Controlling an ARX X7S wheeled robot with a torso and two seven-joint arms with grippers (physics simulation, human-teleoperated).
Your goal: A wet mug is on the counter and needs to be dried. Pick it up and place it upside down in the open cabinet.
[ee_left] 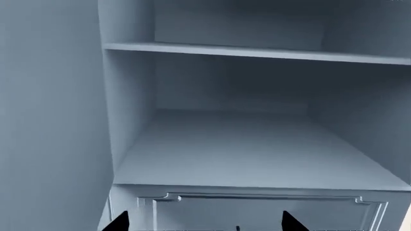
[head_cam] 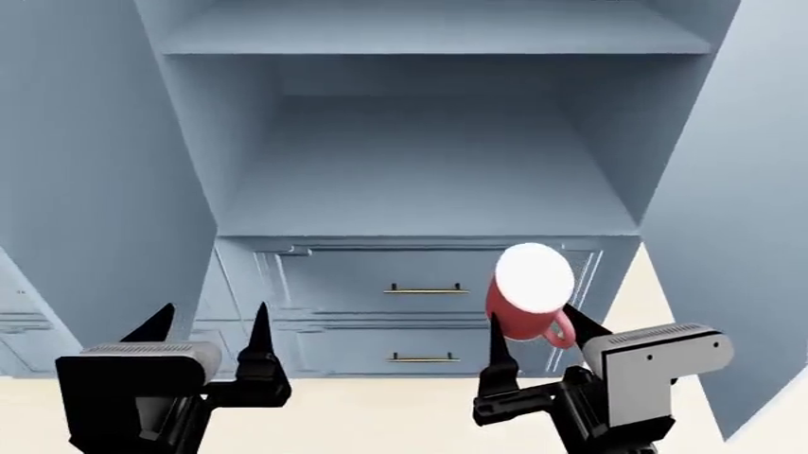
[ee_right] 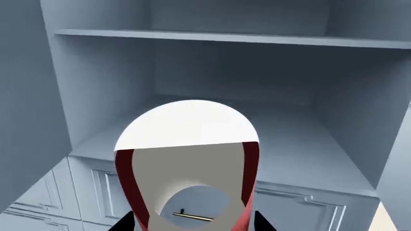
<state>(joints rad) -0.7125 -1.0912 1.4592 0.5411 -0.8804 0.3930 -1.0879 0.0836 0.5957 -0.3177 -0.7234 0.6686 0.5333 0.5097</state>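
Observation:
My right gripper point(head_cam: 540, 339) is shut on the red mug point(head_cam: 528, 298), holding it in the air in front of the cabinet point(head_cam: 430, 180), just below the open shelf's front edge. The mug's white end points up and its handle point(head_cam: 558, 331) points down towards the gripper. In the right wrist view the mug point(ee_right: 186, 159) fills the space between the fingers point(ee_right: 126, 223), with the shelf point(ee_right: 301, 149) beyond it. My left gripper point(head_cam: 208, 326) is open and holds nothing, level with the drawers; its wrist view shows the bare shelf point(ee_left: 257, 149) ahead of the left gripper point(ee_left: 205, 222). The counter is out of view.
Two panelled drawers with brass bar handles point(head_cam: 426, 288) point(head_cam: 423, 357) sit under the open shelf. A second shelf board point(head_cam: 430, 38) lies higher up. Tall blue-grey side walls point(head_cam: 89, 189) flank the opening on both sides. Cream floor point(head_cam: 378, 416) shows below.

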